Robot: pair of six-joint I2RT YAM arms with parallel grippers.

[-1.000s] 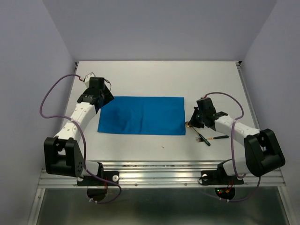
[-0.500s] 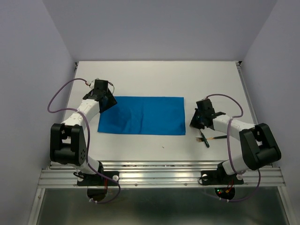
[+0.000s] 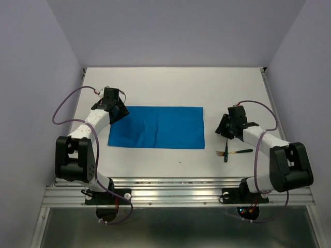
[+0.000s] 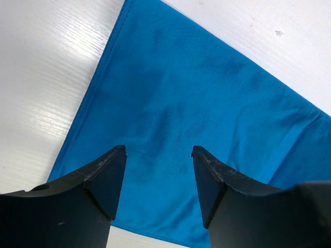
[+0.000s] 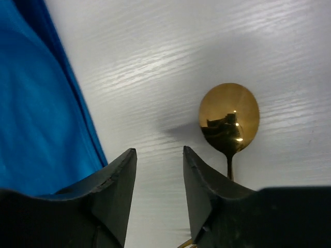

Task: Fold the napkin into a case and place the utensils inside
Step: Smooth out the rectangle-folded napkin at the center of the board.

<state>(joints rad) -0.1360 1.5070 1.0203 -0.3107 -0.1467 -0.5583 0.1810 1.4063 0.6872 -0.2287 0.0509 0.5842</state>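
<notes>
Blue napkin [image 3: 156, 127] (one, flat), one spoon [image 5: 229, 116], one fork [image 3: 235, 152], left gripper [image 4: 158, 151], right gripper [image 5: 159, 151], both parted, empty

The napkin [image 3: 155, 127], plain royal-blue cloth, lies spread flat as a wide rectangle in the middle of the table, its long sides running left to right. Near its right edge but not touching it lies the spoon [image 5: 229, 116], its shiny gold bowl towards the far edge and its thin dark handle pointing to the near edge. The fork [image 3: 235, 152] lies crosswise by that handle, gold tines to the left, green handle to the right.
</notes>
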